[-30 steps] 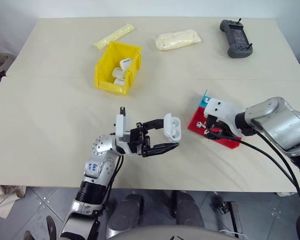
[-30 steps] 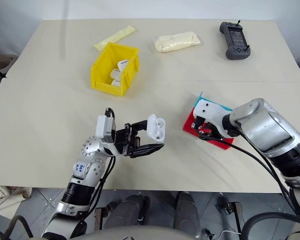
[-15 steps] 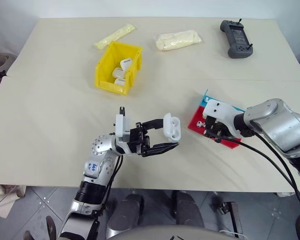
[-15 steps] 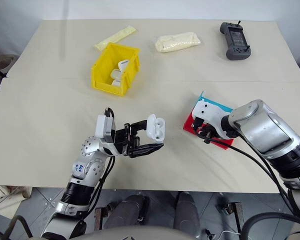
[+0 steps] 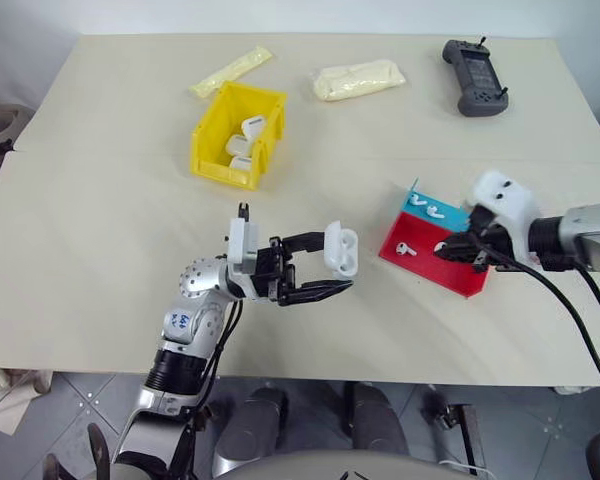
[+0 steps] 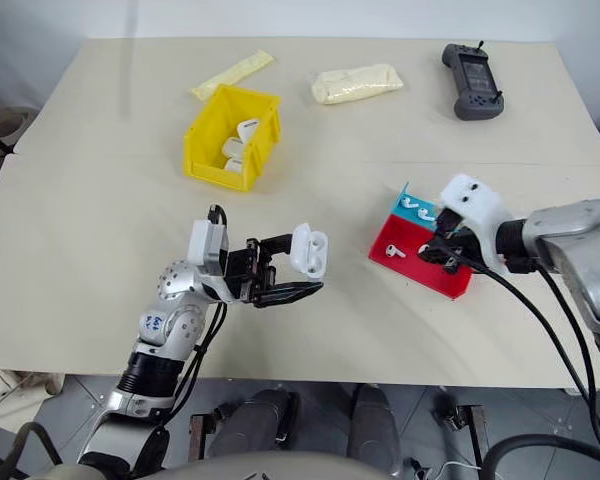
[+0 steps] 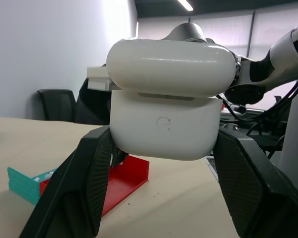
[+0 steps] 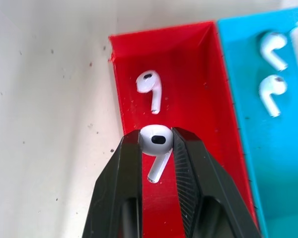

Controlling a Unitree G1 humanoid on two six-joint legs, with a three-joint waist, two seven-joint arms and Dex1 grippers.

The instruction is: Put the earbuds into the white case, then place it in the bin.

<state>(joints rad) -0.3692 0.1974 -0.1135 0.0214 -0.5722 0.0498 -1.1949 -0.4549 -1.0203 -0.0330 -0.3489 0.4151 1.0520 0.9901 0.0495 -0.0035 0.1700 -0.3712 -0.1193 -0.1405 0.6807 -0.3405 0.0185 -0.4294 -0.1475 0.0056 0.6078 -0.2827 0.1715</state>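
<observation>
The right tool (image 8: 156,148) is pinching an earbud (image 8: 156,141), stem hanging down; the case (image 5: 340,250), clamped open-lidded in the left tool (image 5: 320,268), is waiting to its left.

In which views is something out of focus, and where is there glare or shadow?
Right wrist view: the held earbud is fairly sharp, the fingers near the lens soft. Left wrist view: the white case is sharp and brightly lit, the room behind hazy, with glare from a ceiling light. Left eye view: soft shadows beside the bin.
</observation>
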